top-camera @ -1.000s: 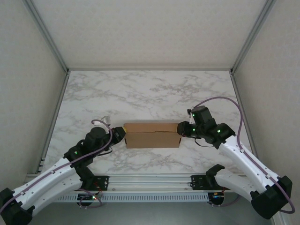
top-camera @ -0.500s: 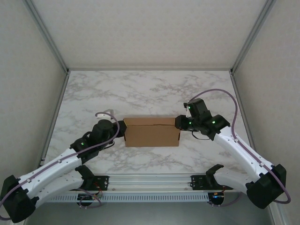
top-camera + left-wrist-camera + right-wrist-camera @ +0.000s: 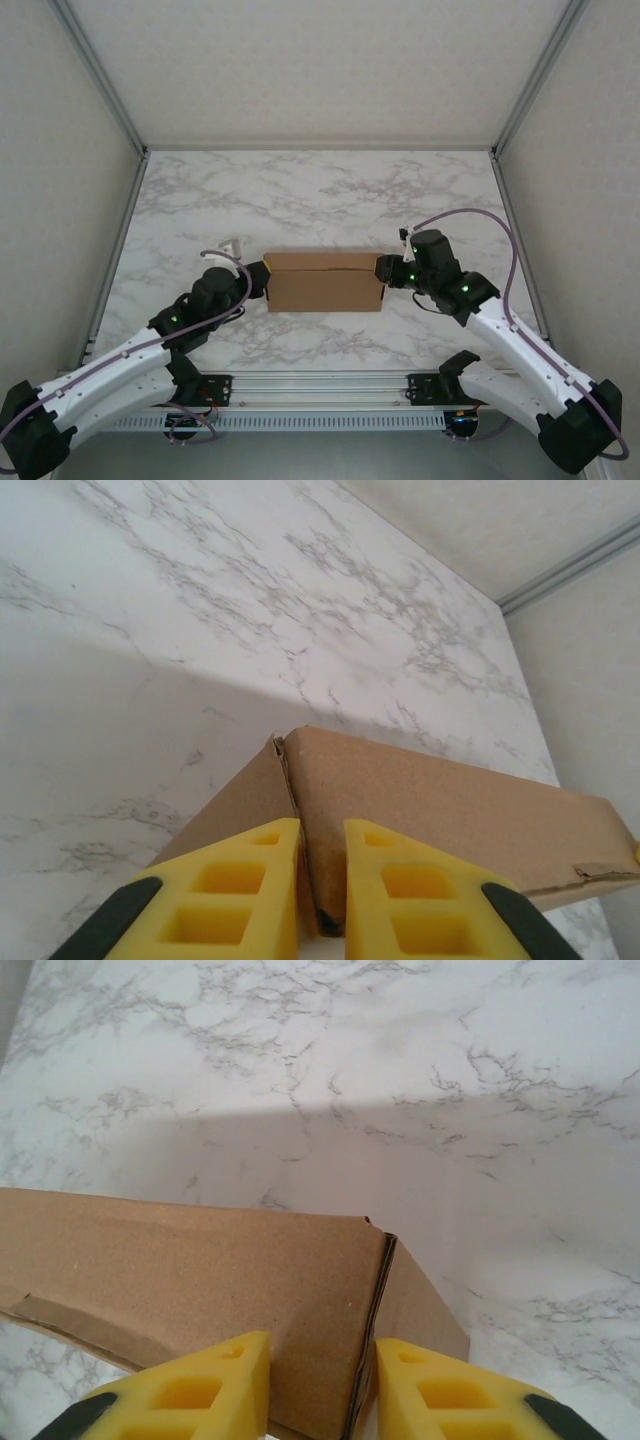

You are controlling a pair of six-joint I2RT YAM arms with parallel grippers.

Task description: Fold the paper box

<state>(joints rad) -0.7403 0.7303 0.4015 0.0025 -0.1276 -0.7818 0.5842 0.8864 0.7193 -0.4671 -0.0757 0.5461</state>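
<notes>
Paper box (image 3: 325, 285), plain brown, has the left pincer (image 3: 322, 832) clenched on one end; right pincer (image 3: 322, 1348) straddles the other, grip unclear.

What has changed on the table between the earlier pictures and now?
The paper box has shifted a little toward the far side of the table, and its front face looks taller than a second ago. Both arms changed pose; the left elbow moved forward and stayed about there. As before, the left gripper and the right gripper still clamp the box's two ends, and nothing was let go.
</notes>
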